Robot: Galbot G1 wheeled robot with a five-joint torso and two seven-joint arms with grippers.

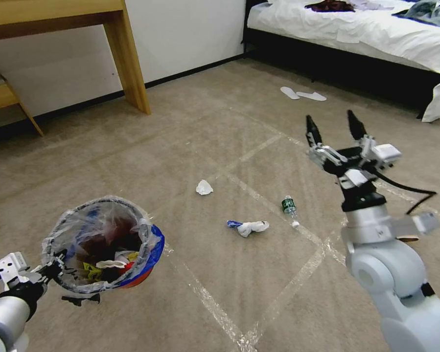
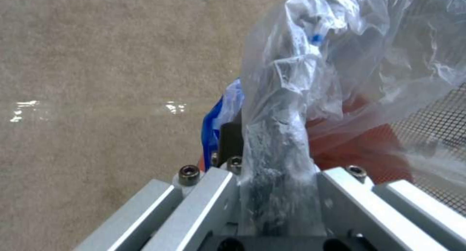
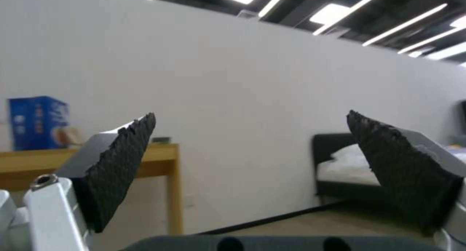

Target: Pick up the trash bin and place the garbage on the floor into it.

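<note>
Trash bin [image 1: 149, 254] in left gripper [image 1: 53, 269] (bottle [image 1: 289, 206] label unreadable)

— Where does the head camera look from?
— From high up, forward and down across the carpet [image 1: 239, 146], with the desk [image 1: 58, 14] at the far left and the bed [image 1: 357, 29] at the far right; both arms rise from the near corners.

— And the left wrist camera?
— Very close, looking along the left gripper [image 2: 272, 192] at the bin [image 2: 359, 142] and its bag [image 2: 340, 54], carpet [image 2: 97, 80] below. It shares the bin [image 1: 136, 274] and nearby carpet with the head view.

— The right wrist camera?
— Level, aimed out between the right gripper [image 3: 252, 152]'s spread fingers at the wall [image 3: 243, 80]. It shares the desk [image 3: 155, 156] and bed [image 3: 349, 167] with the head view.
</note>
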